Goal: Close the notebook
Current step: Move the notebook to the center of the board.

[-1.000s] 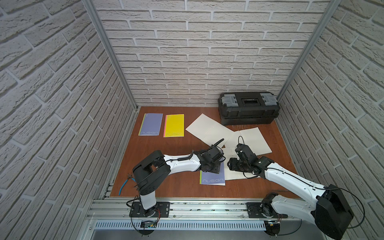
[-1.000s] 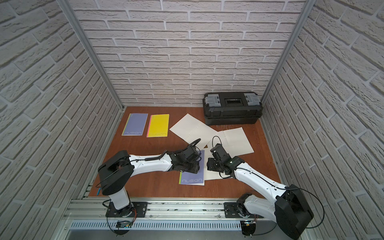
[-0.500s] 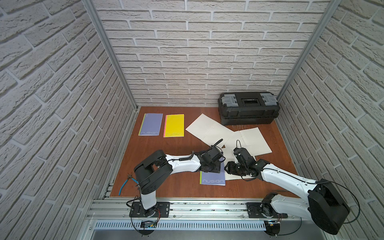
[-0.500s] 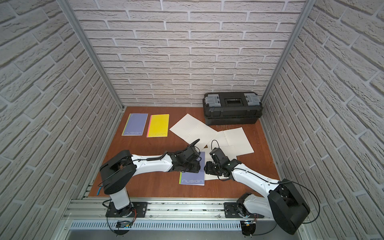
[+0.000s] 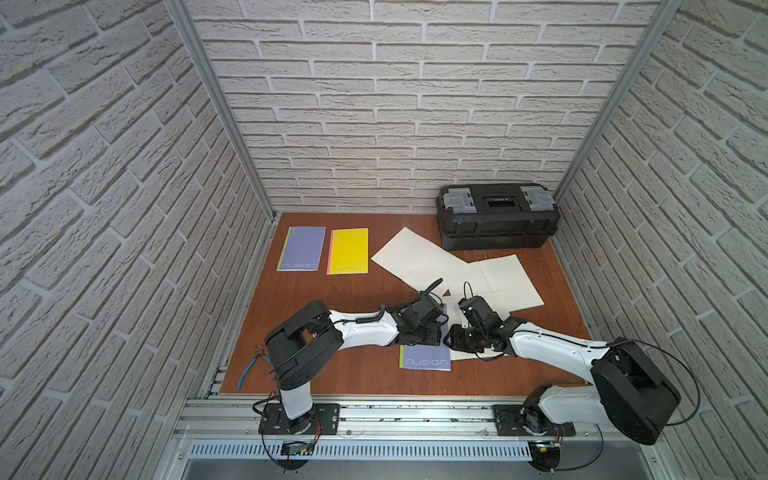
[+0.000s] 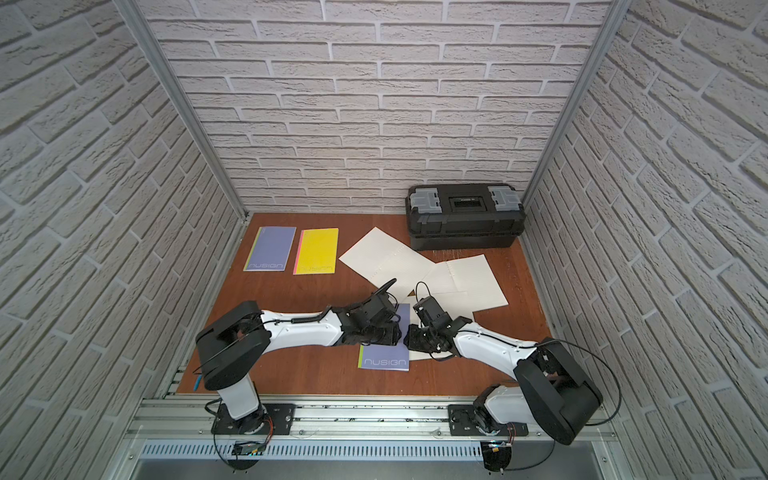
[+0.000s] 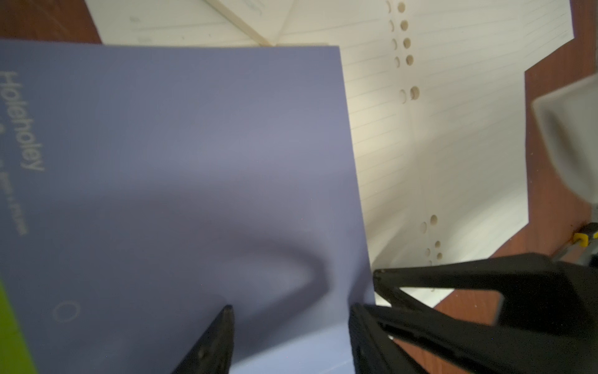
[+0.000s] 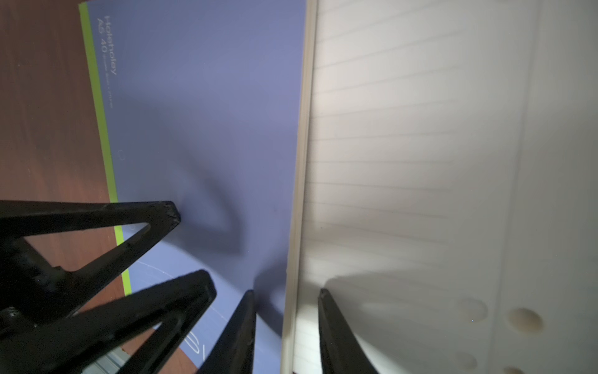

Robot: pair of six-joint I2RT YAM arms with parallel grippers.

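Top views, both alike: two white robot arms meet tip to tip over a purple notebook (image 5: 424,360) lying cover-up on a wooden table (image 5: 353,297). The left gripper (image 5: 435,337) hangs over the notebook's far half. The right gripper (image 5: 454,341) sits just beside the notebook's right edge. Open white pages (image 5: 498,278) spread behind and to the right of the notebook, touching its right side. A black toolbox (image 5: 496,220) stands well behind the notebook, to the right. A second purple book (image 5: 301,253) and a yellow book (image 5: 348,255) lie closed, side by side, well behind the notebook to the left.

Left wrist view: the left gripper (image 7: 291,311) stands about half open, low over the notebook (image 7: 194,155), with nothing between its jaws. Whether its tips touch the cover cannot be told. Lined, hole-punched white pages (image 7: 453,145) lie just beside the notebook's edge, where the right gripper's black fingers (image 7: 453,273) reach in.

Right wrist view: the right gripper (image 8: 284,293) straddles the notebook's cream page edge, jaws a narrow gap apart. One finger is over the purple cover, the other over the white pages (image 8: 420,145), and nothing shows clamped between them. The left gripper's fingers (image 8: 129,212) lie over the cover near the notebook's green strip (image 8: 100,113).
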